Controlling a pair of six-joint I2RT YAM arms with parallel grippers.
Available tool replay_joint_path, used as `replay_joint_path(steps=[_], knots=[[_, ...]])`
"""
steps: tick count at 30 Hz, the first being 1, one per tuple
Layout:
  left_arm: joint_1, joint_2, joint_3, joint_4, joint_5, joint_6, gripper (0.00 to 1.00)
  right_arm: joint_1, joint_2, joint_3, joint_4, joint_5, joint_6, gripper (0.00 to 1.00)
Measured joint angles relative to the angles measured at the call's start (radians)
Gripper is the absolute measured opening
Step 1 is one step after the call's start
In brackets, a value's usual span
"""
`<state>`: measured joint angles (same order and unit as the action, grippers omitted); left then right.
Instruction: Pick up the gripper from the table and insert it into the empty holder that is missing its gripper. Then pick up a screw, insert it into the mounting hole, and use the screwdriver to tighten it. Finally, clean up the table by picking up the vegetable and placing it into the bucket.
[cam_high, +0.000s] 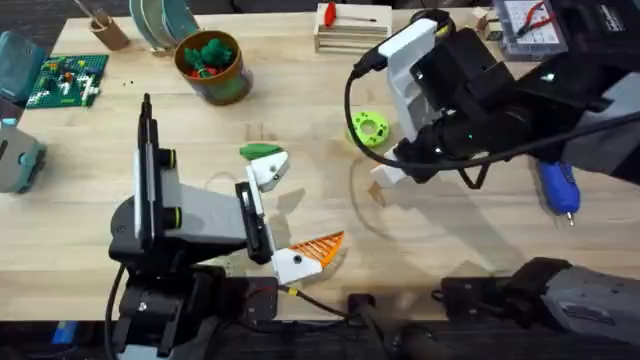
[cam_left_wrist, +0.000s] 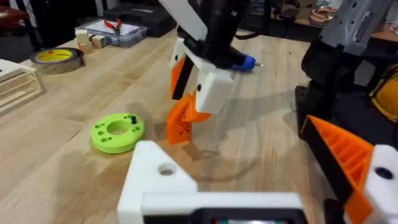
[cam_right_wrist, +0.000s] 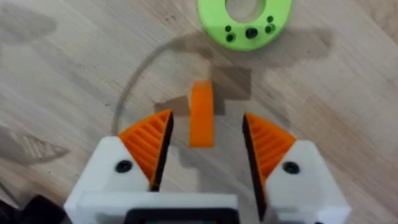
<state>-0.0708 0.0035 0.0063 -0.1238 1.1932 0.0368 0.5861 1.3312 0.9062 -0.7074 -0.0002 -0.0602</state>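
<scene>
The small orange gripper (cam_right_wrist: 201, 115) lies on the table between my right gripper's (cam_right_wrist: 205, 134) open orange-padded fingers, touching neither. The left wrist view shows the right gripper (cam_left_wrist: 189, 87) lowered over this piece (cam_left_wrist: 181, 121). My left gripper (cam_high: 283, 212) is open near the table's front. Its bare white holder (cam_high: 266, 171) (cam_left_wrist: 158, 180) has no pad, while the other finger carries an orange one (cam_high: 320, 245). The dark-green vegetable (cam_high: 260, 150) lies just beyond the holder. The bucket (cam_high: 210, 65) stands at the back left. The blue screwdriver (cam_high: 558, 188) lies at the right. A black screw (cam_left_wrist: 132, 118) stands in the lime disc (cam_high: 370, 128).
A tan cup with sticks (cam_high: 108, 30), a green brick plate (cam_high: 65, 80), a wooden stack with a red tool (cam_high: 350, 30) and a parts box (cam_high: 525, 25) line the back. A tape roll (cam_left_wrist: 57, 57) lies far off.
</scene>
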Motion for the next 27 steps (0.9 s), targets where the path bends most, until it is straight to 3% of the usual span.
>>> replay_joint_path(steps=[6, 13, 21, 27], knots=[[0.0, 0.0, 0.0, 0.0, 0.0, 0.0, 0.993, 0.0, 0.005, 0.0, 0.0, 0.0, 0.0, 0.641], [0.0, 0.0, 0.0, 0.0, 0.0, 0.0, 0.993, 0.0, 0.013, 0.0, 0.0, 0.0, 0.0, 0.432], [0.0, 0.0, 0.0, 0.0, 0.0, 0.0, 0.993, 0.0, 0.013, 0.002, 0.003, 0.0, 0.0, 0.02], [0.0, 0.0, 0.0, 0.0, 0.0, 0.0, 0.993, 0.0, 0.013, 0.01, -0.01, 0.0, -0.001, 0.011]])
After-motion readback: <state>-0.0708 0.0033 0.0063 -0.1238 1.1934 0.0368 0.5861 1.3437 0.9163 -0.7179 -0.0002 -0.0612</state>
